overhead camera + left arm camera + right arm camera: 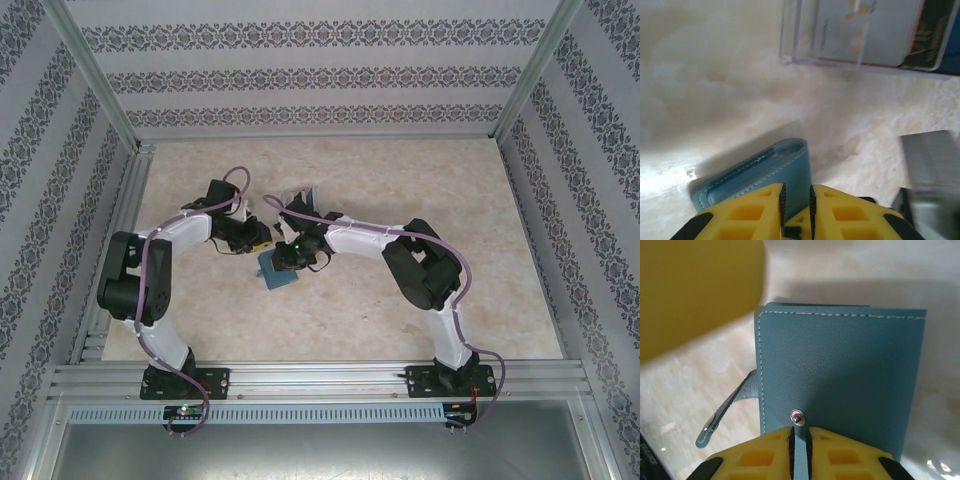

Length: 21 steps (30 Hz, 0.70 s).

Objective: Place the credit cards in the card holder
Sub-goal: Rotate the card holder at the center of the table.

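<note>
Yellow fingers of the right gripper (800,435) stand almost together, pinching the near edge of the teal card holder (840,370) right by its snap stud (797,416), while the clasp tab (727,412) hangs loose off the holder's left side. Seen from the left wrist, the left gripper (796,195) is likewise nearly closed, its narrow gap empty, and the holder lies on the pale table (715,75) between the two arms. Beyond it and apart from it, a clear plastic box (787,50) holds the credit cards (865,30), whitish ones with a dark one at the right.
</note>
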{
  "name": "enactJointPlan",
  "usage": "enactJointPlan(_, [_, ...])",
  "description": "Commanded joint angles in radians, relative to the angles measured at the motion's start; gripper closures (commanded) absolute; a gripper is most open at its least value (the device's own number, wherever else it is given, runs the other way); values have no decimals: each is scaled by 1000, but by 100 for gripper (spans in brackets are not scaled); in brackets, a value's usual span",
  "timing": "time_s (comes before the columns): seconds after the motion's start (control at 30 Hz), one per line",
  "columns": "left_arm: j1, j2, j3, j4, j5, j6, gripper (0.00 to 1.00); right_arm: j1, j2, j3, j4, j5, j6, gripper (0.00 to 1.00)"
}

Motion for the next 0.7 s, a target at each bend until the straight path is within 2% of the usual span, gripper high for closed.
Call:
enactJointPlan(0.0, [-33, 6, -29, 76, 56, -15, 78, -23, -38, -29, -87, 43, -57, 81])
enactJointPlan(0.2, [-45, -11, -144, 112, 47, -32, 78, -56, -69, -85, -73, 25, -72, 80])
enactJointPlan(0.4, [-86, -63, -269, 167, 39, -83, 79, -106, -85, -106, -109, 72, -109, 80])
enactJointPlan(0.5, [-135, -83, -306, 204, 31, -133, 79, -135, -84, -102, -122, 96, -126, 79])
enactJointPlan(0.6, [-213, -113, -343, 263, 9, -222, 79, -147, -71, -69, -159, 147, -150, 79])
enactJointPlan(0.67, [-276, -147, -362, 307, -16, -294, 79, -151, -60, -58, -143, 133, -154, 79])
